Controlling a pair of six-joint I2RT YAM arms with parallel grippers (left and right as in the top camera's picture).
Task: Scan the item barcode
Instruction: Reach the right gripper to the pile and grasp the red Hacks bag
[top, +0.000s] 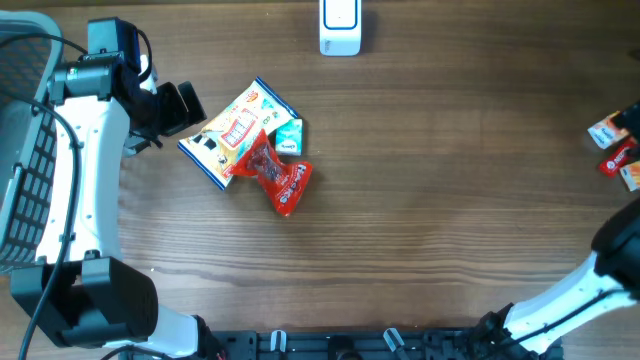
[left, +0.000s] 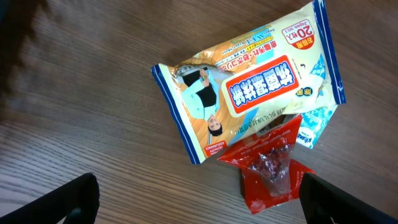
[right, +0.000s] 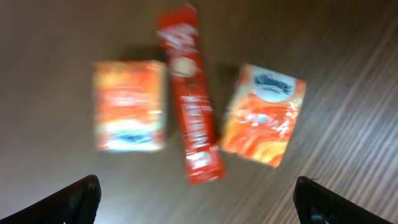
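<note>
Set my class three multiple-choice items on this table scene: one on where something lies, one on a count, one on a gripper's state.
1. The red packet lies: A. overlapping the wipes pack; B. apart from everything; C. in a gripper.
2. The small packets in the right wrist view number: A. two; B. three; C. five.
3. The left gripper is: A. shut on the wipes pack; B. shut on nothing; C. open.
Answers: 1 A, its top lies over the pack's lower edge; 2 B, three lie side by side on the wood; 3 C, its fingers stand wide apart and grip nothing.
</note>
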